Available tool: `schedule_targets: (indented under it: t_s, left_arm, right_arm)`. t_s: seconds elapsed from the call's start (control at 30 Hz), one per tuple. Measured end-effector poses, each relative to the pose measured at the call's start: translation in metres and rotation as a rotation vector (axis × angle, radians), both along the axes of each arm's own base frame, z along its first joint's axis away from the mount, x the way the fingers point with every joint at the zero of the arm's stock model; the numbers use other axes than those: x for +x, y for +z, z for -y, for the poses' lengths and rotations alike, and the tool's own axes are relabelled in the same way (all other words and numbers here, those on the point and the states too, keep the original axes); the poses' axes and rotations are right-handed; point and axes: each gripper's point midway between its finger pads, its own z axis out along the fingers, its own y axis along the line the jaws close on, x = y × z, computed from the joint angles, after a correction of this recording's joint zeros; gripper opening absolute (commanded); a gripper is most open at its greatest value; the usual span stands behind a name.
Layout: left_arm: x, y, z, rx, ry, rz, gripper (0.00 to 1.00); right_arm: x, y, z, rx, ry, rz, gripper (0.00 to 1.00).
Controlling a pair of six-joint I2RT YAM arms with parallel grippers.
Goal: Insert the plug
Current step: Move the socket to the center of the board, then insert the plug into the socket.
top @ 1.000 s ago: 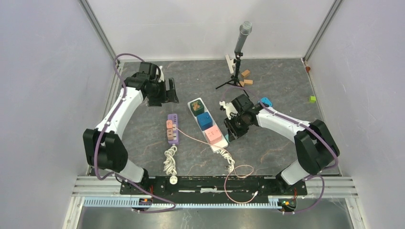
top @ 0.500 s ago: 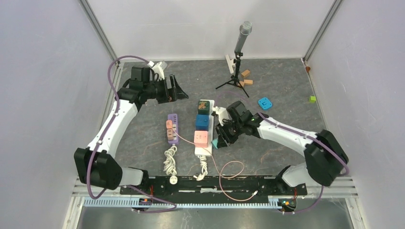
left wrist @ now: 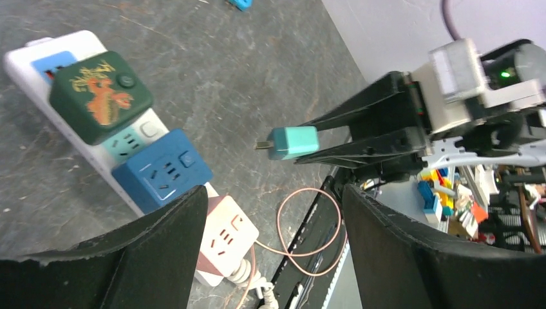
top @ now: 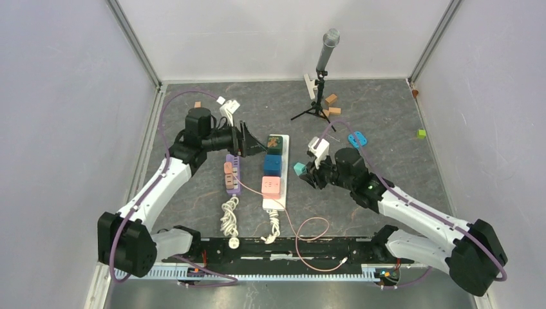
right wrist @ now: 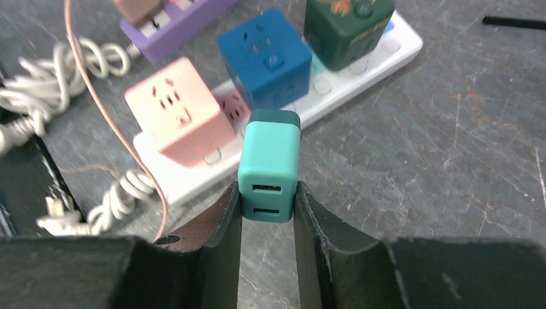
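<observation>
My right gripper point(right wrist: 268, 201) is shut on a teal USB charger plug point(right wrist: 269, 165), held above the mat just right of the white power strip point(top: 283, 143); the plug also shows in the top view point(top: 299, 168) and the left wrist view point(left wrist: 293, 141). The strip carries a dark green cube point(top: 273, 143), a blue cube point(top: 272, 165) and a pink cube point(top: 271, 187). My left gripper point(top: 252, 145) is open and empty, hovering just left of the strip's far end. In the left wrist view its wide fingers point(left wrist: 161, 251) frame the pink cube point(left wrist: 225, 241).
A purple power strip point(top: 232, 173) with a pink plug lies left of the white one. Coiled white cords point(top: 228, 219) and a thin pink cable point(top: 312, 235) lie near the front rail. A microphone stand point(top: 319, 84), wooden blocks point(top: 331, 106) and a blue piece point(top: 357, 138) sit at the back.
My right gripper has lifted away from the strip with the teal plug. My left gripper has moved right and nearer, up to the strip's far end. The strip was straightened earlier.
</observation>
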Motion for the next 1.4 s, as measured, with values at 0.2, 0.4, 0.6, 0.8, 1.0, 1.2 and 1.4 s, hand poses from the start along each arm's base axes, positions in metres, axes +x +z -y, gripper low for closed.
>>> schedule_targets:
  t_s: [0.2,0.4,0.6,0.8,1.0,1.2,1.4]
  left_arm:
    - [-0.018,-0.014,0.018,0.013,-0.068,0.001,0.79]
    - [-0.027,-0.037,0.027,0.119,-0.049,-0.023,0.79]
    - [-0.024,-0.071,0.021,0.217,0.004,-0.120,0.79]
    - [-0.029,-0.105,0.009,0.326,0.037,-0.256,0.81]
    - [-0.029,-0.112,0.006,0.380,0.044,-0.330,0.82]
    - [-0.031,-0.112,0.003,0.397,0.052,-0.347,0.82]
    - [-0.038,-0.117,-0.002,0.429,0.053,-0.393,0.82]
  right_arm:
    - [-0.015,-0.038,0.008,-0.043,0.069,0.020,0.00]
    - [-0.032,-0.059,0.008,0.022,0.138,0.058,0.00]
    - [-0.054,-0.082,0.013,0.098,0.212,0.104,0.00]
    - [-0.058,-0.070,-0.004,0.183,0.311,0.165,0.00]
    - [-0.062,-0.078,-0.015,0.202,0.379,0.166,0.00]
    - [-0.076,-0.083,-0.032,0.240,0.466,0.162,0.00]
    - [-0.079,-0.065,-0.045,0.306,0.513,0.214,0.00]
